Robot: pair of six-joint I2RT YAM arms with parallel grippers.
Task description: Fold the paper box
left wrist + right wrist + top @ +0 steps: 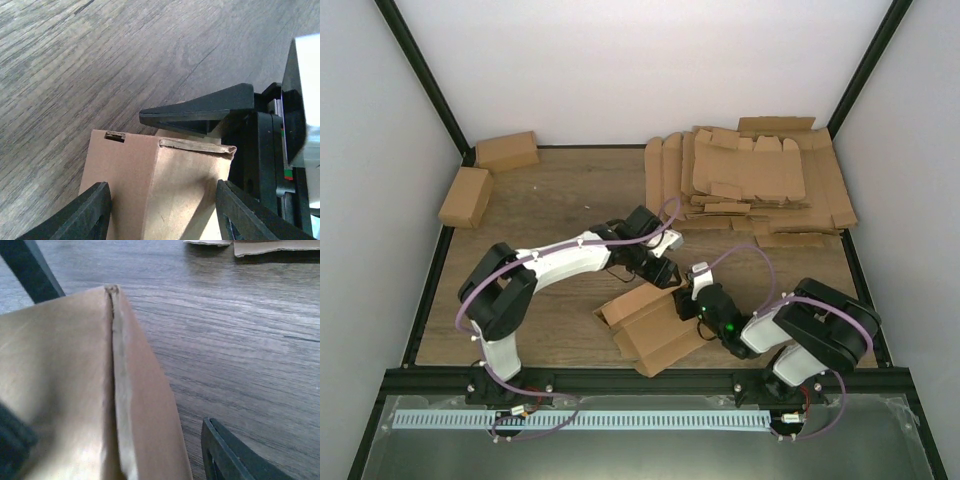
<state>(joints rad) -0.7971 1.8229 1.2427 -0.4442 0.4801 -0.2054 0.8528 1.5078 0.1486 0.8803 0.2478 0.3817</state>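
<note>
Jaws of the left gripper (164, 192) stand apart, astride one end of the plain brown cardboard box (655, 335); cannot tell whether they pinch it. Jaws of the right gripper (117, 437) stand apart around a folded edge of the box, with one finger (240, 460) clear of the cardboard. The box lies partly folded on the grey-brown wooden table (550, 200). Well beyond both jaws lies a heap of flat brown cardboard blanks (750, 185).

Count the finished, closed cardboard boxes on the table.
2. One closed box lies at the back, far left; the second closed box just in front, at the left edge. The unfinished paper box at the front is not counted. The blank pile may hide more.
</note>
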